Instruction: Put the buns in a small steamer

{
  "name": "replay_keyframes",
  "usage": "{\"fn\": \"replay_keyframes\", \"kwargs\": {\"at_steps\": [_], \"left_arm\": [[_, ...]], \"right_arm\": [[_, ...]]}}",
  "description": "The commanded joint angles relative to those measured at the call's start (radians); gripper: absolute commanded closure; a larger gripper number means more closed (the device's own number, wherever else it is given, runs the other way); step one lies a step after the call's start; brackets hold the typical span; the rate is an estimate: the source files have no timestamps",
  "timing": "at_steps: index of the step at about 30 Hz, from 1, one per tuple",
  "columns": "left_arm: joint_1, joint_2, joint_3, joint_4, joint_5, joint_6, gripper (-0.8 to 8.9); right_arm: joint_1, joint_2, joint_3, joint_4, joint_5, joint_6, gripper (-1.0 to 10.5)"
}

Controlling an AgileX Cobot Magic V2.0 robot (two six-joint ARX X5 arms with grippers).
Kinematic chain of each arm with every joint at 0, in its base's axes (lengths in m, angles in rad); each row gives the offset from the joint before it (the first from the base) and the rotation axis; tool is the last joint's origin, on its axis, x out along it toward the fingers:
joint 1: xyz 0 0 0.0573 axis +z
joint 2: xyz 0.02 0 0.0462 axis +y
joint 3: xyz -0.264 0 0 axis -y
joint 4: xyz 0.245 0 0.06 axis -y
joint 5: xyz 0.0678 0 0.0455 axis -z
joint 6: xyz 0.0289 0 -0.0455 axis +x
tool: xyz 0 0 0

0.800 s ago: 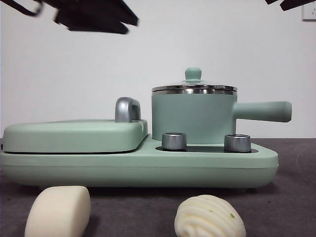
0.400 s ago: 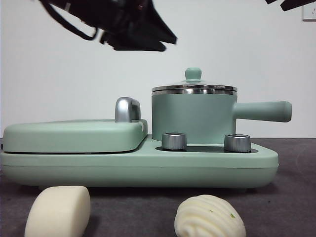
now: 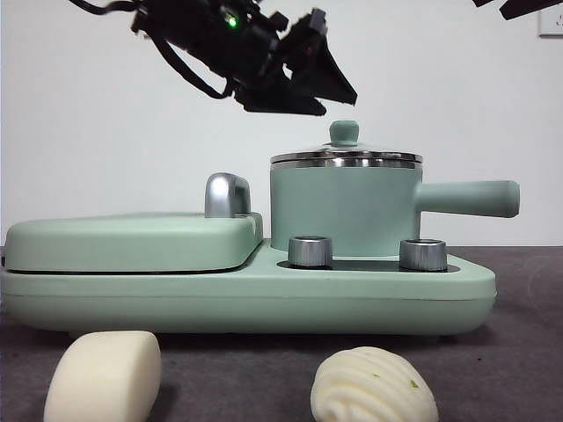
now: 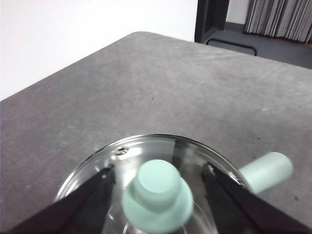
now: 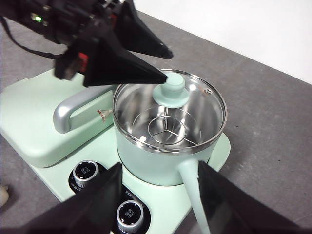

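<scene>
The small steamer (image 3: 343,207) stands on the right of the mint-green cooker base with its glass lid on; it also shows in the right wrist view (image 5: 161,156). My left gripper (image 3: 339,88) is open, just above and left of the lid's green knob (image 3: 344,132). In the left wrist view the knob (image 4: 158,192) lies between the open jaws. The right wrist view shows the left gripper (image 5: 165,66) beside the knob (image 5: 171,90). The smooth bun (image 3: 104,376) and the ridged bun (image 3: 374,387) lie on the table in front. My right gripper (image 5: 158,168) is open and empty, to the right of the steamer.
The flat griddle plate (image 3: 132,239) with its chrome handle (image 3: 227,195) lies left of the steamer. Two steel dials (image 3: 310,251) (image 3: 422,254) sit on the base in front. The steamer's long handle (image 3: 466,198) points right. The right arm shows as a black tip (image 3: 519,7).
My left arm has moved right and down from the top left corner to just above the lid knob. The buns, steamer and right arm have not moved.
</scene>
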Motion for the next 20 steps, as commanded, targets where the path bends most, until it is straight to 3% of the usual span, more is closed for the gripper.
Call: {"fn": "replay_keyframes", "kwargs": {"at_steps": [1, 20], "left_arm": [[-0.009, 0.037, 0.038, 0.011, 0.0, 0.016, 5.05], [-0.025, 0.109, 0.039, 0.033, 0.0, 0.021, 5.48]], "right_arm": [[0.005, 0.006, 0.015, 0.01, 0.002, 0.011, 7.0], [0.005, 0.006, 0.015, 0.01, 0.005, 0.011, 7.0]]}}
